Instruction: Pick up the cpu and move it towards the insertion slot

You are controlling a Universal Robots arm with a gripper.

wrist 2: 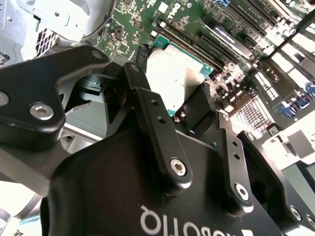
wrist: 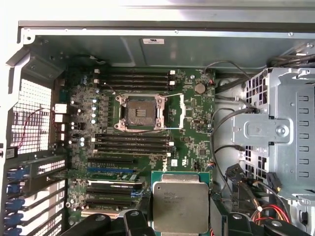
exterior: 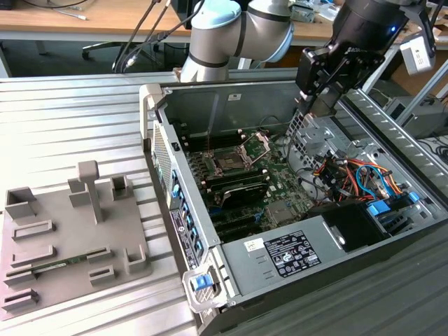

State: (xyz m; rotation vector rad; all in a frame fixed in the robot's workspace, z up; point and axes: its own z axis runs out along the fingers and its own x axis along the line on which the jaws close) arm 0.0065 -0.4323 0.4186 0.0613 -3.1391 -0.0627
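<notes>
My gripper (exterior: 314,106) hangs over the open computer case, toward the exterior view's right, above the drive cage side. Its jaws are shut on the cpu (wrist: 179,202), a flat square chip with a silvery top, seen between the black fingers (wrist 2: 141,73) in both wrist views. The cpu (wrist 2: 173,73) is held in the air above the green board. The insertion slot (wrist: 139,112) is a square socket with a dark centre, and its metal frame (exterior: 260,143) is hinged up. The slot (exterior: 228,163) lies apart from the held chip, nearer the case's far wall.
A grey plastic tray (exterior: 70,238) with raised holders lies on the ribbed table at the exterior view's left. Inside the case, a metal drive cage (wrist: 275,132), coloured cables (exterior: 350,175) and a power supply (exterior: 294,252) stand beside the board. Long black memory slots (wrist: 133,78) flank the socket.
</notes>
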